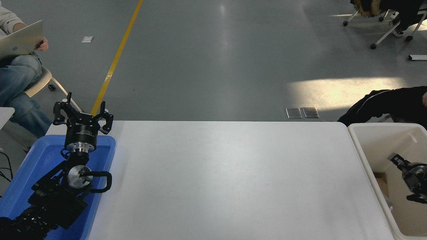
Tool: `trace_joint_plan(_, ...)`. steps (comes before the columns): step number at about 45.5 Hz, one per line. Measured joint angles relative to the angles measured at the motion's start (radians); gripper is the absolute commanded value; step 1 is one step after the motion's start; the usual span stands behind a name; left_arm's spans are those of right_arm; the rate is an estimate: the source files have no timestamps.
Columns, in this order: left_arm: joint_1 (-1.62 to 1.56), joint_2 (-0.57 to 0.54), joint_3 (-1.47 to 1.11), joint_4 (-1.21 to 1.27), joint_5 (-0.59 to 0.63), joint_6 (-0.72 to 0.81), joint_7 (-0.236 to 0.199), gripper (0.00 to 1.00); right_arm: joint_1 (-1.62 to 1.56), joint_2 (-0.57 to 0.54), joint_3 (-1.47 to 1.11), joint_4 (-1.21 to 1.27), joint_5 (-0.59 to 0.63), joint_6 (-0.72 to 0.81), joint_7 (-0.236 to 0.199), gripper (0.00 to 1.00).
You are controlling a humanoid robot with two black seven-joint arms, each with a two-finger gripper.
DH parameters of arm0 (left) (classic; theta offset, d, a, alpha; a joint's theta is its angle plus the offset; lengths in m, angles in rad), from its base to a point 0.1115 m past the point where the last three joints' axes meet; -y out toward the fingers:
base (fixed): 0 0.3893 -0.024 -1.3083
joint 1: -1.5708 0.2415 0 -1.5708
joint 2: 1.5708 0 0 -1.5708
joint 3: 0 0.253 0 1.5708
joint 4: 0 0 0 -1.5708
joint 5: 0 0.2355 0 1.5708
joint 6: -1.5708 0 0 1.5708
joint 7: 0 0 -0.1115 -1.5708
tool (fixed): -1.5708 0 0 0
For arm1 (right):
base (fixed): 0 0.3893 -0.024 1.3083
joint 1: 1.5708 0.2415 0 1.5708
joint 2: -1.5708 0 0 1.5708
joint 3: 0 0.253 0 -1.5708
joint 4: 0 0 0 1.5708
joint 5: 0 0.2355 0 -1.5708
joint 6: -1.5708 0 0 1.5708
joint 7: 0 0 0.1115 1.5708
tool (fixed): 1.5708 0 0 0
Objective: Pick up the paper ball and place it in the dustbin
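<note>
My right fingers [404, 180] sit spread apart inside the dustbin [358, 141], holding nothing; my left fingers [82, 111] gape empty.

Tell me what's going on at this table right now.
A two-armed robot is working at a white table. Its right gripper is inside the cream-white dustbin at the table's right end. The gripper is partly cut off by the picture's edge, and no paper ball can be made out in it. The left gripper hangs open over the blue tray at the left, parked. One person sits at the upper left with a laptop, and a dark trouser leg shows behind the dustbin.
</note>
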Motion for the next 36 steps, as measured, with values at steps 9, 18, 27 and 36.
trace_joint_plan(9, 0.000, 0.000, 0.000, 0.000, 0.001, 0.000, 0.001, 0.99, 0.158, -0.080, -0.014, 0.222, -0.012, 0.003, 0.001, 1.00)
trace_joint_plan(18, 0.000, 0.000, 0.000, 0.000, 0.002, -0.001, 0.002, 0.99, 0.366, -0.153, -0.113, 0.475, -0.030, 0.004, 0.001, 1.00)
trace_joint_plan(27, 0.001, 0.000, 0.000, 0.000, 0.002, -0.001, 0.001, 0.99, 0.646, -0.196, -0.270, 0.767, -0.041, 0.006, 0.003, 1.00)
trace_joint_plan(36, 0.001, 0.000, 0.000, 0.000, 0.002, -0.001, 0.001, 0.99, 0.915, -0.196, -0.388, 1.051, -0.046, 0.009, 0.002, 1.00)
